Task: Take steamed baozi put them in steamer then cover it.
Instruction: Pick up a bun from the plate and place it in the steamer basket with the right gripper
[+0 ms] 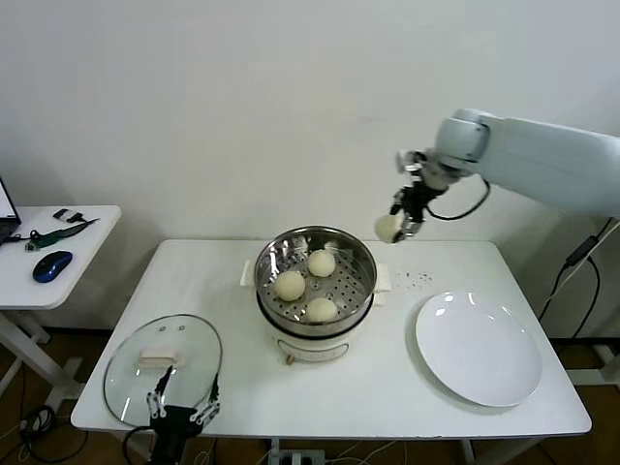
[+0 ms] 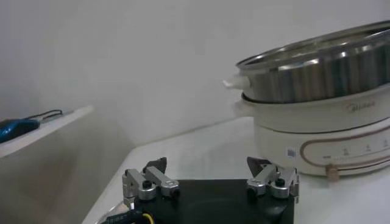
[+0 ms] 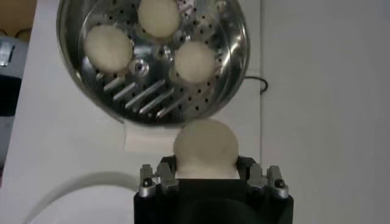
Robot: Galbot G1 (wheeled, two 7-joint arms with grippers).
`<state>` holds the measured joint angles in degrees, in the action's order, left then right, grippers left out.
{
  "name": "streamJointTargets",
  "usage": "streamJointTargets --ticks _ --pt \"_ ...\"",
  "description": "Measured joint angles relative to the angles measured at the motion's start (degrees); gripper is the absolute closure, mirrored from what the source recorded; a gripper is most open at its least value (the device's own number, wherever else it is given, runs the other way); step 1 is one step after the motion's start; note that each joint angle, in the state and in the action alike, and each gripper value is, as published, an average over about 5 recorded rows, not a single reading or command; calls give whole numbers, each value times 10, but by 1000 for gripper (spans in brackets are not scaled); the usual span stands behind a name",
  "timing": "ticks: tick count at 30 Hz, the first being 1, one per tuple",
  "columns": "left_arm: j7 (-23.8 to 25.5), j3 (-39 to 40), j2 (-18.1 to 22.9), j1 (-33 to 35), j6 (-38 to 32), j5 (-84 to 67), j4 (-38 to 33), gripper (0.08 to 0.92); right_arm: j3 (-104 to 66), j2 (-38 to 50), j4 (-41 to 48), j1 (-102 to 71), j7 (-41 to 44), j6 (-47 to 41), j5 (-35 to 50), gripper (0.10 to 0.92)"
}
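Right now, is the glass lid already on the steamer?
No, the glass lid lies flat on the table near the left claw, and the steamer stands uncovered with three buns inside.

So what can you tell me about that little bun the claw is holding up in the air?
The bun is a small, round, smooth ball of cream-white dough, unmarked as far as can be seen. The right claw is shut on its sides, and nothing else touches it. It hangs in the air above the table, beyond the far right edge of the steel steamer, where three matching buns already lie on the perforated floor.
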<state>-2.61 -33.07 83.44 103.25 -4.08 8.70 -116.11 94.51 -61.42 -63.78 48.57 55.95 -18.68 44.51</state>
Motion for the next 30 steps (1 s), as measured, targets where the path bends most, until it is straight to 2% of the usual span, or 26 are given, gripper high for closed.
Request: streamJointTargets --ticks 12,27,30 --pt "1 -6 -8 -7 0 -11 6 177 55 -108 14 -22 -48 -32 67 381" --pt "1 -11 -13 -21 6 -22 15 177 86 -132 7 -66 -75 -45 76 374" --pt "2 -11 -13 -23 7 -22 14 177 87 -131 5 -68 -78 -48 76 340"
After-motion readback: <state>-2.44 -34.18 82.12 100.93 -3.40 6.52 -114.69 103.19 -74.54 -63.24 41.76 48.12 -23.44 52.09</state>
